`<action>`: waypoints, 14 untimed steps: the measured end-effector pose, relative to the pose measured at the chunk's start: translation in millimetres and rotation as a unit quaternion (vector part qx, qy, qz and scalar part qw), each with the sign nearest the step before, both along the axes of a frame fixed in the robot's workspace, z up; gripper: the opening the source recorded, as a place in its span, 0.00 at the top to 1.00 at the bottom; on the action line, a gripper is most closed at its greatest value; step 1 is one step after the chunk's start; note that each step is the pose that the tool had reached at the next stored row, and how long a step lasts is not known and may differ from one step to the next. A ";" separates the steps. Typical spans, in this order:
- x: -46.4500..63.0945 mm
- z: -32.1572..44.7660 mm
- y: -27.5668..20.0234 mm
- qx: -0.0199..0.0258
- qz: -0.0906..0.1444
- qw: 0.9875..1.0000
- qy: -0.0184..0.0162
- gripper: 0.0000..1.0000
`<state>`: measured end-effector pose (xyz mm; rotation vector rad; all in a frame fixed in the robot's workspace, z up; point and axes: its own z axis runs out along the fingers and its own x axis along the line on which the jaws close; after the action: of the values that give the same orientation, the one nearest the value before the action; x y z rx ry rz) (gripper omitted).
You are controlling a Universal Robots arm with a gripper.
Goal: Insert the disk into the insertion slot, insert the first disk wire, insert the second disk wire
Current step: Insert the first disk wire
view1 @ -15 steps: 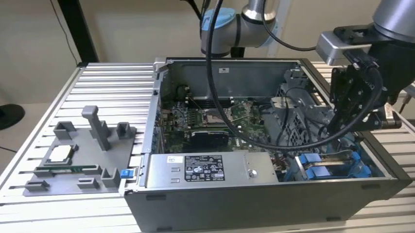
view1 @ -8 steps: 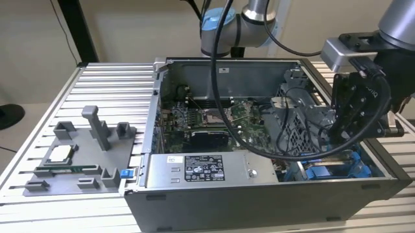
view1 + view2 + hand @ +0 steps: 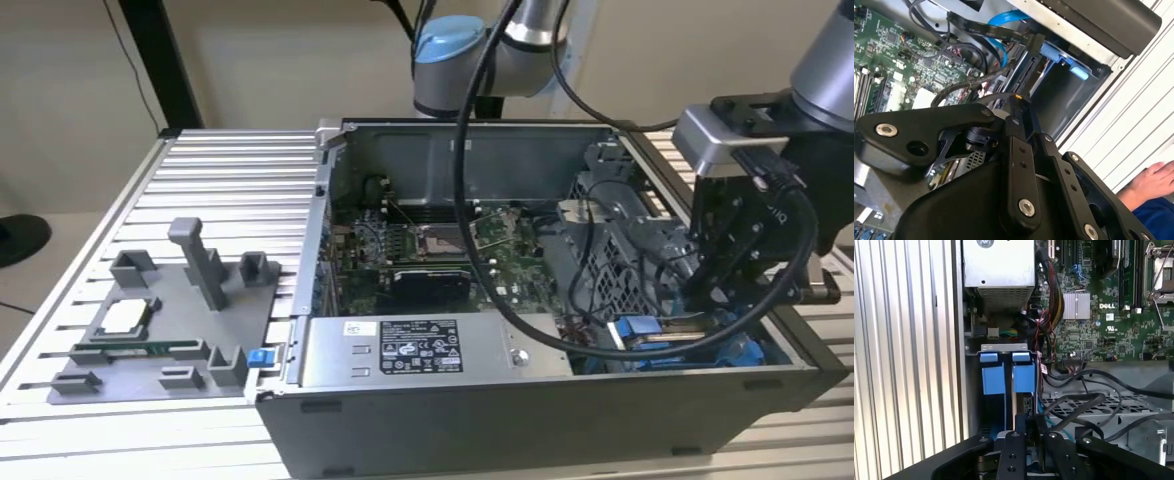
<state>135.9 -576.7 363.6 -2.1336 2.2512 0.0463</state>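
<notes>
The black gripper is closest in both wrist views. Its fingers are drawn together into one narrow tip, and I cannot tell whether they pinch anything. Just past the tip the disk stands on edge in its blue carrier inside the insertion slot, beside the silver power-supply box. A black wire connector hangs near the disk's edge, with a blue data cable curving behind it. In the exterior view the gripper reaches down into the computer case at the exterior view's right. The case sits on the ribbed counter. A hand rests on the counter outside the case.
</notes>
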 end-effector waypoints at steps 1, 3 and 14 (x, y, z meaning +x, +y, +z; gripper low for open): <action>1.9 -1.5 -0.9 0.000 0.000 1.000 0.000 1.00; 5.8 -3.6 -2.2 0.001 0.000 1.000 0.002 1.00; 30.7 -11.1 -4.0 0.010 0.000 1.000 0.024 1.00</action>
<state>166.7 -580.7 352.4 -2.1450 2.2659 0.1222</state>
